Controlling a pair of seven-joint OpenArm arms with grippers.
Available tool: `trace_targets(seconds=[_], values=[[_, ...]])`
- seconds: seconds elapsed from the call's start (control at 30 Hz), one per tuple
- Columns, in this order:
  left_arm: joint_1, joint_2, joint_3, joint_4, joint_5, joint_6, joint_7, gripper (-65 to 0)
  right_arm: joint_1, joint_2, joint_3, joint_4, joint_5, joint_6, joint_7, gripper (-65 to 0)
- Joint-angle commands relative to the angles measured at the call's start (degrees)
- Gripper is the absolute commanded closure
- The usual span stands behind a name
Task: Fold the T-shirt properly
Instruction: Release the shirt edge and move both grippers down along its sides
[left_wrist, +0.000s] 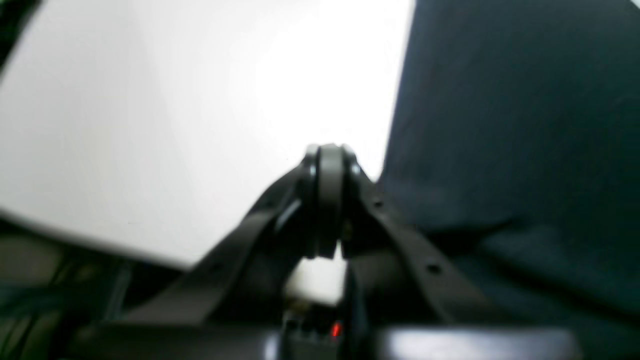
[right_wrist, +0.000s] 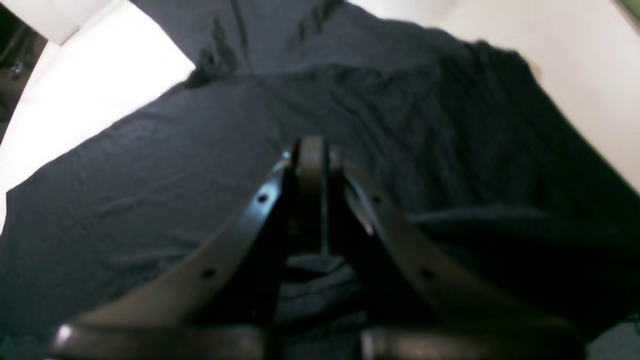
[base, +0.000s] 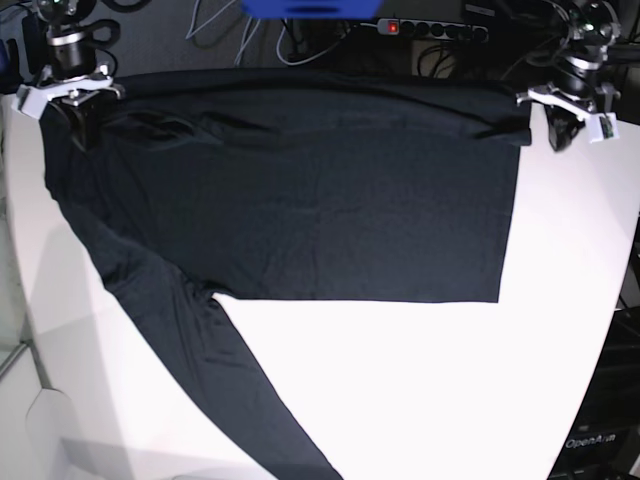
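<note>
nearest the base camera, a long sleeve (base: 262, 400) of the t-shirt (base: 320, 210) runs diagonally across the white table (base: 420, 390) toward the front edge, ending at the bottom of the view. the rest of the black garment lies spread flat over the far half of the table, its body forming a broad dark rectangle with a straight lower edge and a straight edge on the view's right; the far edge is bunched into a low rolled ridge running from one arm to the other. the left gripper (base: 560, 128) sits at the far corner on the view's right, just beside the end of that ridge; in the left wrist view its jaws are pressed together over bare white table, with the dark cloth just to the right of them, and no fabric shows between the pads. the right gripper (base: 78, 118) sits at the far corner on the view's left, over the shoulder area of the shirt; in the right wrist view its jaws are also closed tight, with wrinkled black cloth spreading out beneath and beyond them, and it cannot be told whether any cloth is pinched. a power strip (base: 430, 28) and cables lie on the floor behind the table
</note>
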Motion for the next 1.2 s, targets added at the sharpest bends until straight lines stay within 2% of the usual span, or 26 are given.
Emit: trace_targets(seconds=[0.0,0.23,0.5,0.6,0.73,0.87,1.17], values=[[0.19,-0.33,-0.18,1.48,-0.66,-0.12,-0.89,0.0,-0.07,0.56,0.23,0.98,0.77,-0.11,1.12,0.0],[-2.27,1.69,0.17,4.74,-0.30,-0.12,-0.54,0.0,1.95,1.79,0.05,0.98,0.68,-0.29,-0.03,-0.8],[-8.52,2.30,5.27,5.18,0.31,-0.12,-0.37,-0.3,10.48,6.28,-0.03,0.98,0.51,-1.25,-8.38,-0.8],[-11.86,2.66,7.55,4.82,4.71,-0.12,-0.37,-0.4,14.44,7.33,-0.12,0.89,-1.95,-1.52,-11.72,-0.8],[-16.43,5.56,8.08,4.12,9.45,-0.12,-0.37,-0.4,19.97,7.15,-0.12,0.45,-8.19,-1.52,-13.48,-0.8],[-20.47,7.67,8.26,2.98,13.32,-0.12,-0.37,-0.4,24.11,7.07,-0.12,-1.04,-10.66,-1.52,-15.23,-0.8],[-27.24,7.74,8.34,-3.09,19.39,-0.12,-0.37,-0.4,33.07,7.59,-1.26,-9.75,-17.34,-1.52,-14.79,-0.8]])
